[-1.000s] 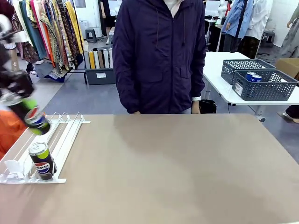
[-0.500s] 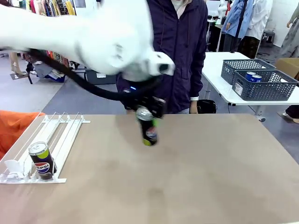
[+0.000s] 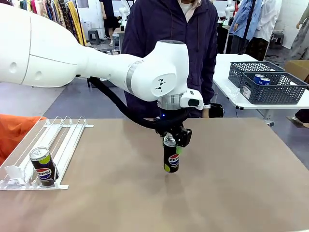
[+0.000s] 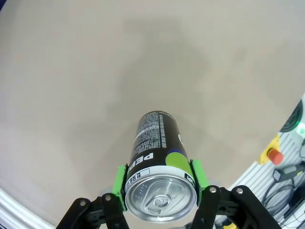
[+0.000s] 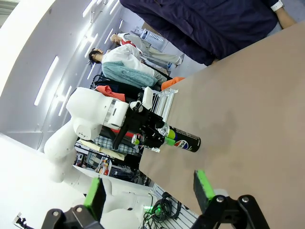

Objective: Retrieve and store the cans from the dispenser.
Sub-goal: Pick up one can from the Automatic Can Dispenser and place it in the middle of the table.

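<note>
Cans are my job, and one of them, the black can (image 3: 171,157) with the Pepsi logo, is clamped between the green pads (image 4: 120,183) of my left gripper (image 3: 171,142), which grips it just under the rim. It hangs straight below the fingers, long axis upright, lid up toward my wrist, over the middle of the brown table (image 3: 231,183). Its base is close to the tabletop, but I cannot tell whether it touches. My left arm reaches across the middle to hold it there. The other can (image 3: 42,166) stands upright at the near end of the white dispenser (image 3: 63,140), far off to the left, against the clear stops. My right gripper (image 5: 147,191) is spread wide with nothing between its fingers, looking across bare tabletop at the held can. The grey baskets (image 3: 270,84), with blue cans (image 3: 263,80) in one, sit on a separate white table at the far right, well apart from me. A person (image 3: 169,58) stands at the far edge, directly behind the held can. Nothing lies on the table around the can, so I judge the way down or rightward to be free.
</note>
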Robot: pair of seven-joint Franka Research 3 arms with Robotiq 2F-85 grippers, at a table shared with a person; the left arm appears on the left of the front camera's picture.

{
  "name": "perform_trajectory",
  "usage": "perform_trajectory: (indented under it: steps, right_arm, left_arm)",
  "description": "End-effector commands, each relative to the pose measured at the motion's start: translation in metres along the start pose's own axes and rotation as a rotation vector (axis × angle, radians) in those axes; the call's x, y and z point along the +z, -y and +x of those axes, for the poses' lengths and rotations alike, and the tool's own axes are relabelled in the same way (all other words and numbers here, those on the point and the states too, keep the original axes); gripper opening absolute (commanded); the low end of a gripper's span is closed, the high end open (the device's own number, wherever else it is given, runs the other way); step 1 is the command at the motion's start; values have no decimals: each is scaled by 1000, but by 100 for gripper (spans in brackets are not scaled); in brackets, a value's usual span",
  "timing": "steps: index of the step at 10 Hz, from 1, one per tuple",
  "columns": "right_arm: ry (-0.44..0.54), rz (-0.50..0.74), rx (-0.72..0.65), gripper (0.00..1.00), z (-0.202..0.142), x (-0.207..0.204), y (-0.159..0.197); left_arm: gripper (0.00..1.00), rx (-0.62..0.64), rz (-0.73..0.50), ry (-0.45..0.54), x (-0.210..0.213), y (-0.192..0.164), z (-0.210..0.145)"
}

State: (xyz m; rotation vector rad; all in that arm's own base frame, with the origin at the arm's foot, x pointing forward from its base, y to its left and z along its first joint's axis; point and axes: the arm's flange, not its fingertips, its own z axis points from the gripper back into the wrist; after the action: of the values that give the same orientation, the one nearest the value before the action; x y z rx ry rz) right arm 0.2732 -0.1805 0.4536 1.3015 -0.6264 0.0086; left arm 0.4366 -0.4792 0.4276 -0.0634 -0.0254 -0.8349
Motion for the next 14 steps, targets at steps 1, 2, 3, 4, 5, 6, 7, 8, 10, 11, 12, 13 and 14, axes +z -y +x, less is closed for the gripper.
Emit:
perform_trajectory:
  steps: [1, 2, 3, 4, 5, 6, 7, 8, 10, 11, 12, 13, 14]
  right_arm:
    - [23, 22, 21, 100, 4, -1, -2]
    - [23, 22, 21, 100, 4, -1, -2]
    - [23, 22, 21, 100, 4, -1, -2]
    - [23, 22, 21, 100, 4, -1, -2]
    - [23, 22, 21, 100, 4, -1, -2]
    - [23, 22, 21, 100, 4, -1, -2]
    - [23, 22, 21, 100, 4, -1, -2]
    - [23, 22, 21, 100, 4, -1, -2]
    - [23, 22, 21, 100, 4, -1, -2]
    - [23, 22, 21, 100, 4, -1, -2]
    - [23, 22, 21, 100, 4, -1, -2]
    - [23, 22, 21, 100, 4, -1, -2]
    - [23, 22, 21, 100, 4, -1, -2]
  left_arm:
    - [0, 21, 70, -7, 16, -10, -4]
    - [0, 39, 55, -29, 11, -17, -8]
    - [0, 36, 68, -40, 6, -22, -10]
    - [0, 30, 52, -44, 5, -23, -7]
    - [0, 24, 51, -49, 3, -23, -6]
    - [0, 19, 55, -50, 3, -22, -7]
    - [0, 15, 51, -58, 2, -23, -7]
    - [6, 9, 44, -66, 2, -23, -6]
    - [100, 0, 53, -70, 2, -21, -6]
    - [100, -1, 54, -70, 2, -22, -6]
    - [100, 2, 50, -70, 1, -21, -7]
    - [100, 2, 47, -68, 2, -22, -7]
    - [100, 8, 38, -53, 8, -22, -9]
